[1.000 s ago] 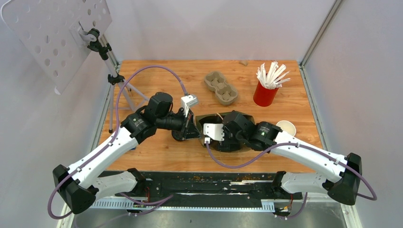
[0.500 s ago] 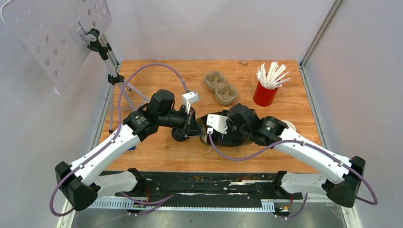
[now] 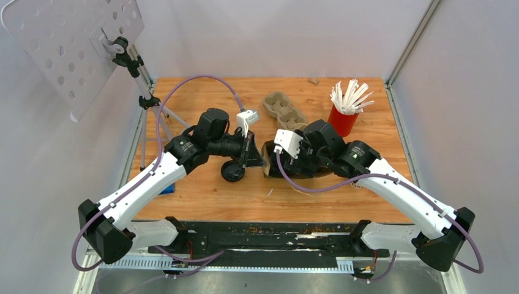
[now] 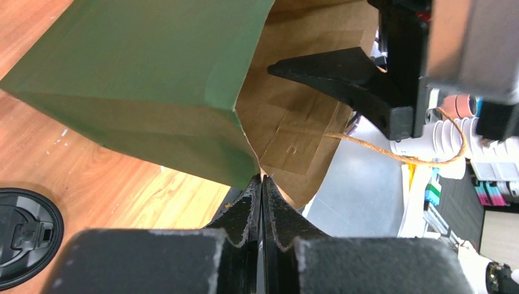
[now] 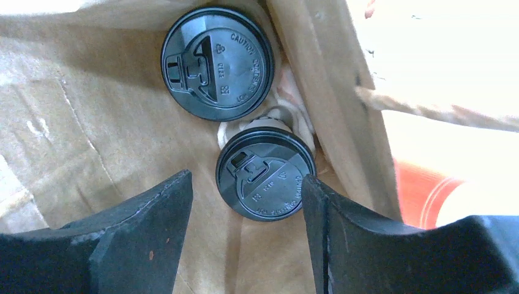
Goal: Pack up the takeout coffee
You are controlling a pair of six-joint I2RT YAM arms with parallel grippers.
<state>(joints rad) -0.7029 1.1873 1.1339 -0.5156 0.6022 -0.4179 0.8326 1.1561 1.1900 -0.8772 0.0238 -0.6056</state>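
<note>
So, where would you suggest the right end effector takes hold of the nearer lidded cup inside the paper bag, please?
Probably by the rim of its round black lid, straight in through the paper bag mouth: the nearer cup turns its lid to the opening. The right end effector stands open either side of it; the other cup lies beyond.

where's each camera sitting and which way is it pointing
top external: fixed above and behind the bases, facing down on the table; both arms show.
left wrist: on the left arm, looking along the left gripper, shut on the paper bag at its rim; its closed jaws show.
right wrist: on the right arm, facing down into the bag at two lidded cups; the open right gripper frames them.
shared: top external and left wrist both show the loose black lid.
</note>
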